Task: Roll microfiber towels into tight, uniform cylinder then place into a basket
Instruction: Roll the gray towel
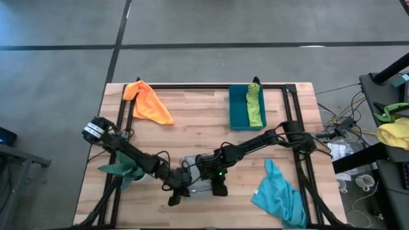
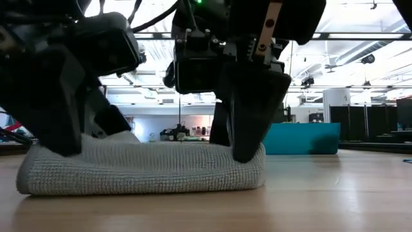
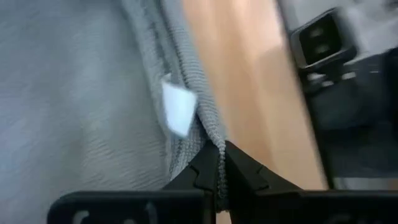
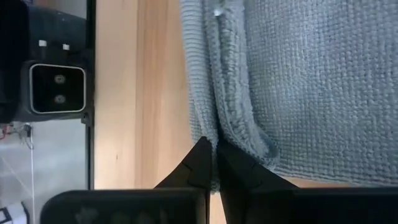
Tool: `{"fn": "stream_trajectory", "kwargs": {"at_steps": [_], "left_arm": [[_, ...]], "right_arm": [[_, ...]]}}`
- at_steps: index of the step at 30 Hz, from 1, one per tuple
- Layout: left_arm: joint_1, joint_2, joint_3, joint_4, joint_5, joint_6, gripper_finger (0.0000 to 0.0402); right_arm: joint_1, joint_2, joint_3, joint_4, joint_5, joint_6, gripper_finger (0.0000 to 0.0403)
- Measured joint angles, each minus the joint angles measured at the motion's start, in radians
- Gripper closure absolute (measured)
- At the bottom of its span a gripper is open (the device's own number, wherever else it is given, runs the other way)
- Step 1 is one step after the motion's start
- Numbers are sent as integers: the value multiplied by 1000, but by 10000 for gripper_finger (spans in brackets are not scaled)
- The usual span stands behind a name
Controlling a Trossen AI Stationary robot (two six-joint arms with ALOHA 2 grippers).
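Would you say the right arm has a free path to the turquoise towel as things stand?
Probably not yet: the right gripper is shut on the grey towel's edge. Once it lets go, the turquoise towel lies close on bare table, nothing between.

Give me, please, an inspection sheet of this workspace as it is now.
Surface: wooden table with a dark frame.
Job's things: grey towel folded flat at the front edge; orange towel at the back left; turquoise towel at the front right; lime green towel in the basket.
Clutter: dark green towel under the left arm.
Grippers: left gripper and right gripper each shut on the grey towel's edge.
Cables: bundle right of the table.
Surroundings: yellow and green cloth heap at the far right.
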State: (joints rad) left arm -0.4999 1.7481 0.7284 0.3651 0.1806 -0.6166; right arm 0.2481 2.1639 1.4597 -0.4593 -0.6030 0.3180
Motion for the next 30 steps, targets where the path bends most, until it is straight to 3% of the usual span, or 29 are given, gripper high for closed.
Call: {"fn": "stream_trajectory", "kwargs": {"at_steps": [6,16,20,25,30], "left_arm": [[10,-1,11,44,56,-2,402],[4,52,17,164,86,-74,401],[3,130,32,304,186,-147,401],[2,216,78,370,257,-180,401],[0,232,95,368,247,-177,401]], "right_arm": [[1,-2,18,-9,-150,36,390],[36,5,3,1,-158,79,390],[40,6,-2,8,-186,75,390],[41,6,-5,33,-180,75,390],[53,6,-6,40,-53,70,390]]}}
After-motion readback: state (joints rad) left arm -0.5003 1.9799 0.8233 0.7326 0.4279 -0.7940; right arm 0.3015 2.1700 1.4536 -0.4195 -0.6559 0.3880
